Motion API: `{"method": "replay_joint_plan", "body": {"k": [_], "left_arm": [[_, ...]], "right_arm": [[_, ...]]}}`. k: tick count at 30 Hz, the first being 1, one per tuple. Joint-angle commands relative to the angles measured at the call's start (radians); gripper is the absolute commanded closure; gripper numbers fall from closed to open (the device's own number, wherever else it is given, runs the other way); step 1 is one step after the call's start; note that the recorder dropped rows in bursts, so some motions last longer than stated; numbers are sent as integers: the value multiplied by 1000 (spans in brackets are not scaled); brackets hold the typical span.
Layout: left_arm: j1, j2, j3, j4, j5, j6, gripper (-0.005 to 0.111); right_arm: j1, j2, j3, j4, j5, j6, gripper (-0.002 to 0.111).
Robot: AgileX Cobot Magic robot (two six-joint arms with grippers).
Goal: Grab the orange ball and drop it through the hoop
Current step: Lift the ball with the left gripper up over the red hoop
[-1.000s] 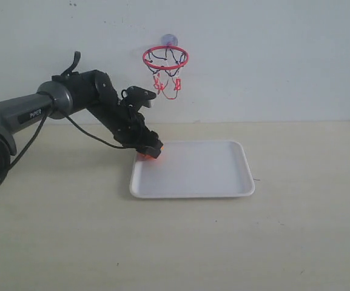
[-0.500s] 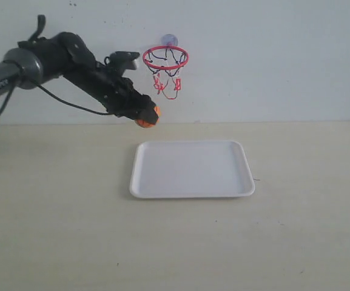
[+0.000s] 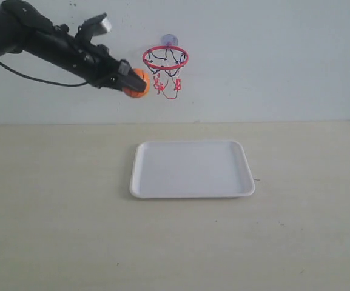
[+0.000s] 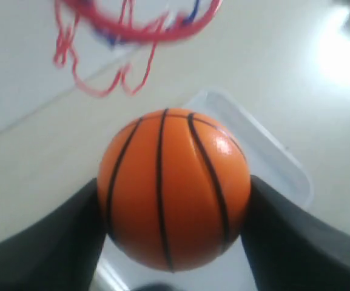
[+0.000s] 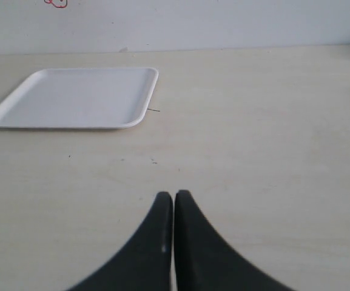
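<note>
The orange ball [image 3: 137, 83] with black seam lines hangs high in the air, held between the black fingers of my left gripper [image 3: 132, 82]. It sits just left of the hoop [image 3: 165, 57], a little below the red ring, beside the black-and-red net. In the left wrist view the orange ball [image 4: 173, 188] fills the middle, my left gripper [image 4: 173, 200] is shut on it, and the hoop [image 4: 135, 27] shows blurred beyond it. My right gripper [image 5: 173, 197] is shut with nothing in it, low over the table; the exterior view does not show it.
A white tray [image 3: 193, 170] lies on the beige table below and right of the ball, holding nothing; the right wrist view shows the white tray [image 5: 77, 97] too. The white wall stands right behind the hoop. A black cable [image 3: 35, 76] hangs under the left arm.
My left arm has lifted the ball from the tray's left edge, up and slightly leftward, to beside the hoop's net.
</note>
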Motion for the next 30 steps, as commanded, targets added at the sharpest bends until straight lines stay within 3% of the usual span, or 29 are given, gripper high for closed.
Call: {"method": "replay_joint_plan", "body": {"k": [1,8,15,30], "left_arm": [[-11,-53,-4,-114,-153,86,103],[-56,-56,-4,-179,-363,190,103],[-89,-49,-4,-179,-472,203,103],[-91,24,-4,-497,-500,302,103]], "right_arm": [[0,-5,-1,-9,-5,-1,108],[0,-5,-1,-9,-5,-1,108],[0,-5,-1,-9,-3,-1,108],[0,-5,-1,-9,-3,-1,108]]}}
